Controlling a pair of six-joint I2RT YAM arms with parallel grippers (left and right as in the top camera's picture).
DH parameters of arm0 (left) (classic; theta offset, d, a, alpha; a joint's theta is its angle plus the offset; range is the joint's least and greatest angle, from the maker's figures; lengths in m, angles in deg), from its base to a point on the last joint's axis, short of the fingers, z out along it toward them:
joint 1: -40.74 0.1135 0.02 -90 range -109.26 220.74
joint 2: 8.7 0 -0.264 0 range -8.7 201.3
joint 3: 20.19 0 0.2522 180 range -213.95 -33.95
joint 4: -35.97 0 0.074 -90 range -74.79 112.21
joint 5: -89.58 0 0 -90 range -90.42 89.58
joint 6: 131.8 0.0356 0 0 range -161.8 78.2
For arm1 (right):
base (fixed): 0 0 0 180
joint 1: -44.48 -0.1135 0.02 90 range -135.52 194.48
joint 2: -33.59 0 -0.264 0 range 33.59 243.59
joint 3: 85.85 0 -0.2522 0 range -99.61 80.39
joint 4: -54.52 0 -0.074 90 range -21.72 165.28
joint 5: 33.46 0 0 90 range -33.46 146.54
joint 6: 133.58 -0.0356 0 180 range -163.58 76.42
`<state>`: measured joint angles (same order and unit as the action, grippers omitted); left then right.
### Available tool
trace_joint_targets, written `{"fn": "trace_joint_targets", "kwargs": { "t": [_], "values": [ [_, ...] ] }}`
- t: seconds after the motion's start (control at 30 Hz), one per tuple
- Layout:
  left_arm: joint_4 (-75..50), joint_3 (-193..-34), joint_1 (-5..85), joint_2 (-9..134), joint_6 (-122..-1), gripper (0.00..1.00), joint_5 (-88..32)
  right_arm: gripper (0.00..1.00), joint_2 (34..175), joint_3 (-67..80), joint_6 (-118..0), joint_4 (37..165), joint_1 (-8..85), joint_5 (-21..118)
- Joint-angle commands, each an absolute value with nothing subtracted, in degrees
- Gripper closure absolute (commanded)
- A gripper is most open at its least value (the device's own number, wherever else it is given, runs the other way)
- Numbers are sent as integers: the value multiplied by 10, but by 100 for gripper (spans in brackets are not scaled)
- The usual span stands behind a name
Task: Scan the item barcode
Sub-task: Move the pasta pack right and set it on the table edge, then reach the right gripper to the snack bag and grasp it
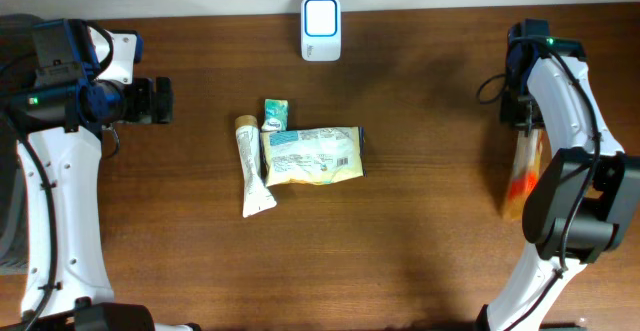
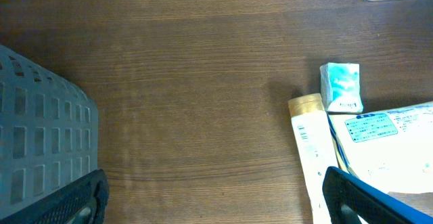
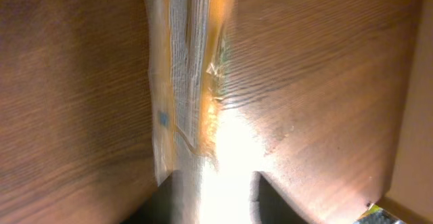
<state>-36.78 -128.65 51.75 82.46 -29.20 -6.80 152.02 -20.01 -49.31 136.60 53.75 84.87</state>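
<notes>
Orange-and-clear plastic packet (image 1: 521, 176) hanging at the right gripper over the right side of the dark wooden table (image 1: 420, 231). Its long axis runs front-to-back, slightly slanted, and blur hides which end leads. Right gripper (image 3: 213, 187): jaws apart, straddling the packet's back end. White box-shaped barcode scanner (image 1: 321, 28): well apart, at the table's back edge. Left gripper (image 2: 215, 183): jaws wide, empty.

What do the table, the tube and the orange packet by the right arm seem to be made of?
Table: wood or wood-look laminate, matte brown, with visible grain. Tube: probably soft plastic, white, printed, tan cap, flattened tail. Orange packet: thin clear film, glossy; it shows creases and glare.
</notes>
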Motion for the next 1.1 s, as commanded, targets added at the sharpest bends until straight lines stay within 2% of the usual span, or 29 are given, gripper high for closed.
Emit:
{"fn": "trace_joint_targets", "kwargs": {
  "t": [0.0, 0.2, 0.27, 0.47, 0.63, 0.67, 0.77, 0.83, 1.07],
  "values": [
    [-368, -1287, 518, 810, -285, 1, -66, 1, 1509, -208, -522, 1366, 534, 817],
    [-368, -1287, 518, 810, -285, 1, -66, 1, 1508, -264, -482, 1397, 532, 346],
    [-368, -1287, 518, 810, -285, 1, -66, 1, 1509, -263, -453, 1394, 522, 254],
    [-368, -1287, 518, 810, -285, 1, -66, 1, 1514, -228, -453, 1341, 420, 244],
    [-368, -1287, 518, 810, -285, 1, -66, 21, 1523, -196, -459, 1244, 290, 253],
    [-368, -1287, 518, 810, -285, 1, -66, 28, 1525, -196, -473, 1229, 265, 270],
    [-368, -1287, 518, 810, -285, 1, -66, 40, 1532, -194, -538, 1199, 210, 358],
    [-368, -1287, 518, 810, -285, 1, -66, 43, 1533, -193, -564, 1197, 190, 393],
    [-368, -1287, 518, 810, -285, 1, -66, 44, 1534, -148, -566, 1192, 165, 392]
  ]
}}
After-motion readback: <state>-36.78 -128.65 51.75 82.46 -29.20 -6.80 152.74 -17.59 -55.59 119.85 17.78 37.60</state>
